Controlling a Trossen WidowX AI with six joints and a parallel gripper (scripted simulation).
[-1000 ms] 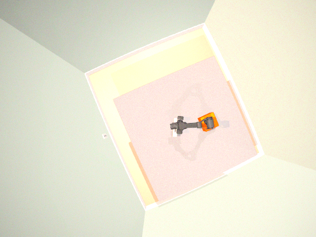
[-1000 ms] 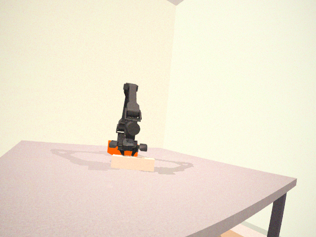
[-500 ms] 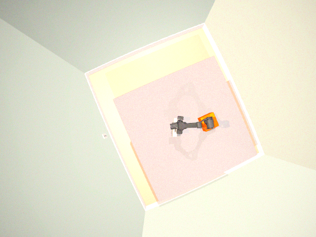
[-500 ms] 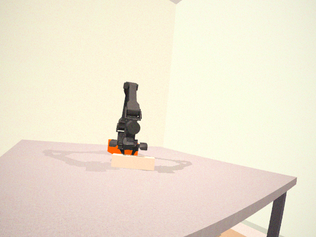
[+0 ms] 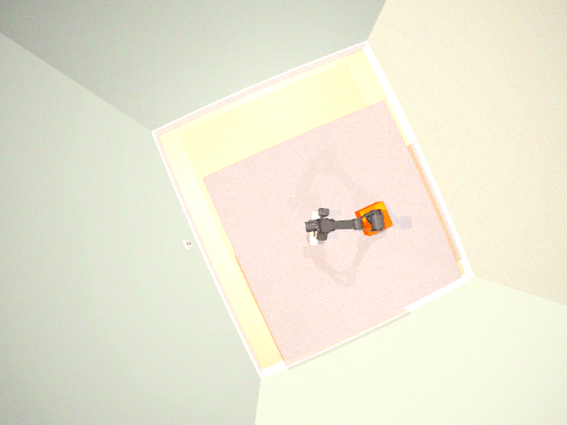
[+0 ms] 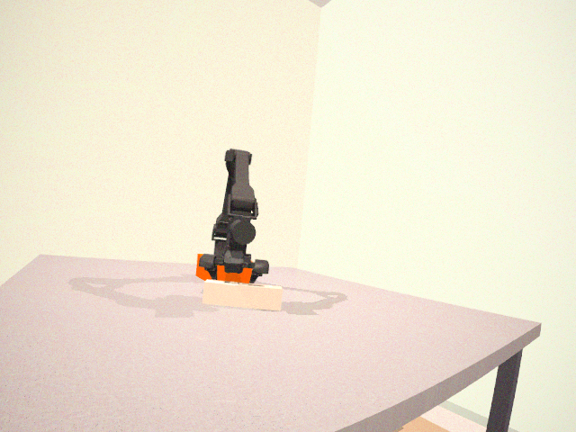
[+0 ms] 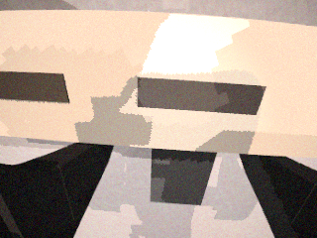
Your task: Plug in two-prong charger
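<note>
The cream power strip (image 5: pixel 314 240) (image 6: pixel 241 295) (image 7: pixel 109 30) lies across the wrist view with two long dark slots in its top, one (image 7: pixel 30 87) cut off at the left and one (image 7: pixel 198 95) near the middle. A dark block, seemingly the charger (image 7: pixel 182 180), shows just below the strip's near edge. Its prongs are not visible, and whether it touches the strip I cannot tell. My gripper (image 6: pixel 234 277) (image 7: pixel 176 152) is open, with one finger to each side of the block and a gap on both sides. The arm hides the fingers in the top view, and I cannot make out the charger in either the top or the exterior view.
The arm's orange base (image 5: pixel 387 218) (image 6: pixel 202 269) stands on the pinkish table (image 5: pixel 292 292) (image 6: pixel 185 372), behind the strip in the exterior view. The arm's shadows fall on the table and the strip. A table edge (image 6: pixel 464 369) and one dark leg (image 6: pixel 504 391) show at the right in the exterior view.
</note>
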